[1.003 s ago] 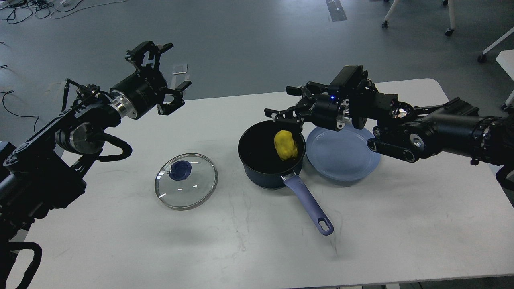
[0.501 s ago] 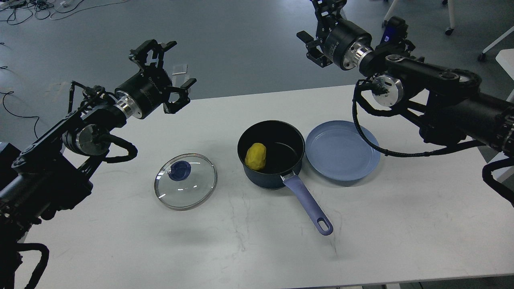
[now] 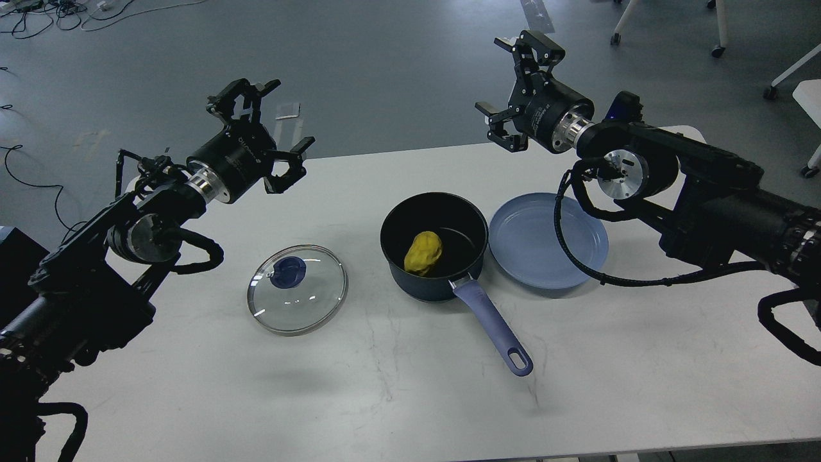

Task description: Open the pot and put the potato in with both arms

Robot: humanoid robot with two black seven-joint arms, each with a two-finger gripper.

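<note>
**Potato in the open pot, both grippers raised and empty**

You are looking down from the robot's head at a white table (image 3: pixel 410 398). Near its middle stands a dark pot (image 3: pixel 433 247) with no lid on it. A yellow potato (image 3: pixel 423 253) lies on the pot's floor, a little left of centre. The pot's purple handle (image 3: pixel 494 328) points toward you and to the right, clear of the table.

To the left of the pot, apart from it, the glass lid (image 3: pixel 297 289) lies flat on the table, its blue knob (image 3: pixel 287 273) facing up. Just right of the pot, and touching or almost touching its rim, sits an empty blue plate (image 3: pixel 548 240).

Your left gripper (image 3: pixel 263 131) hangs in the air above the far left part of the table, well clear of the lid. Its fingers are spread wide and hold nothing.

Your right gripper (image 3: pixel 513 83) is raised beyond the table's far edge, above and behind the plate. Its fingers are also spread wide, with nothing between them.
</note>
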